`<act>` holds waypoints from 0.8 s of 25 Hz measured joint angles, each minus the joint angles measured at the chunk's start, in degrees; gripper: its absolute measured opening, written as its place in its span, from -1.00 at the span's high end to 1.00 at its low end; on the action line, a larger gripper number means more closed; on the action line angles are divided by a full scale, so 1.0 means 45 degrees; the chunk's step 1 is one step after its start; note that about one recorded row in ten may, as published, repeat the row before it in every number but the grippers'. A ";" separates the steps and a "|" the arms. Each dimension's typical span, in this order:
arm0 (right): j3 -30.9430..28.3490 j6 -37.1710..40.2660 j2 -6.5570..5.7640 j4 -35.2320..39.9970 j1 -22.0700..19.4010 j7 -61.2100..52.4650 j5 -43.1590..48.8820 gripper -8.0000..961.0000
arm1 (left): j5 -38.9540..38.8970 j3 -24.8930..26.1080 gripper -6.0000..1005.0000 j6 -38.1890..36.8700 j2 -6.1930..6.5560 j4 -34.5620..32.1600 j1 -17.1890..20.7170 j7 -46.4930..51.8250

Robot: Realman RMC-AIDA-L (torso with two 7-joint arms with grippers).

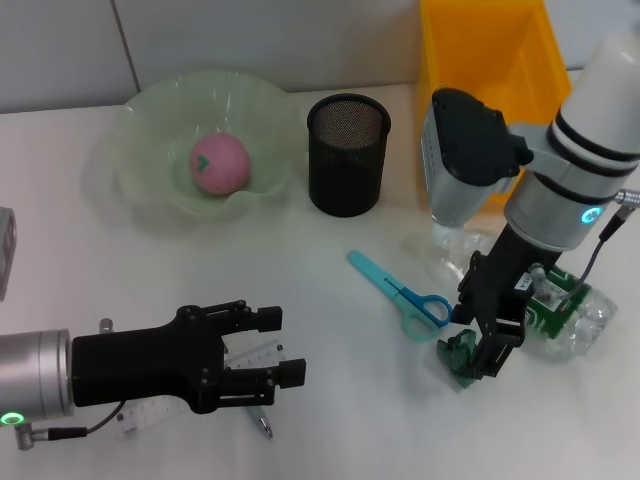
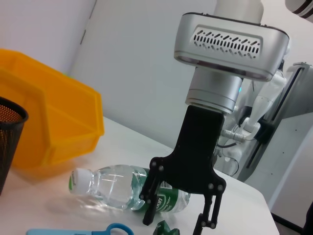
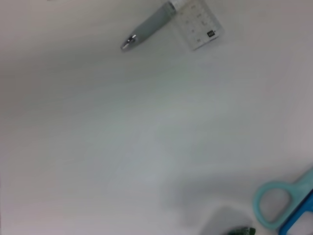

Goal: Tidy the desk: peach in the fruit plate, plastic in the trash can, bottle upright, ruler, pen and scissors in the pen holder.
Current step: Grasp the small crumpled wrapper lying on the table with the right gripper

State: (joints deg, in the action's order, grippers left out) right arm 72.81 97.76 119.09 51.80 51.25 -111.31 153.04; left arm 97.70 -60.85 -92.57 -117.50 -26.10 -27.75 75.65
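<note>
Right tool [image 1: 478, 352], fingers apart around green plastic scrap [image 1: 459, 352] beside toppled bottle [image 1: 570, 318]; left tool [image 1: 285, 346] open, empty, over ruler [image 1: 255, 354].

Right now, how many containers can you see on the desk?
3: the green fruit plate at the back on the robot's left, the black pen holder beside it, the yellow bin at back right. More may be hidden.

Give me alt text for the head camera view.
The right gripper hangs open beside a fallen bottle, while the left gripper hovers open above a ruler and pen. Behind lie scissors, a mesh holder and a peach.
</note>
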 joint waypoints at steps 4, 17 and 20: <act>0.0204 -0.0280 0.0000 -0.0247 -0.0011 0.0017 -0.0021 -0.49 | 0.0005 -0.0013 -0.60 0.0026 0.0000 0.0000 -0.0010 0.0011; 0.0344 -0.0503 0.0068 -0.0616 0.0025 0.0197 -0.0092 -0.49 | 0.0008 -0.0033 -0.60 0.0025 0.0007 0.0000 -0.0023 0.0043; 0.0489 -0.0647 0.0076 -0.0663 0.0012 0.0202 -0.0111 -0.48 | 0.0043 -0.0033 -0.60 0.0025 0.0013 0.0000 -0.0002 0.0044</act>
State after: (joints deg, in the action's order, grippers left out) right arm 75.01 94.85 119.43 48.82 51.30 -110.40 152.54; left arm 97.89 -61.00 -92.46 -117.45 -26.10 -27.75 75.85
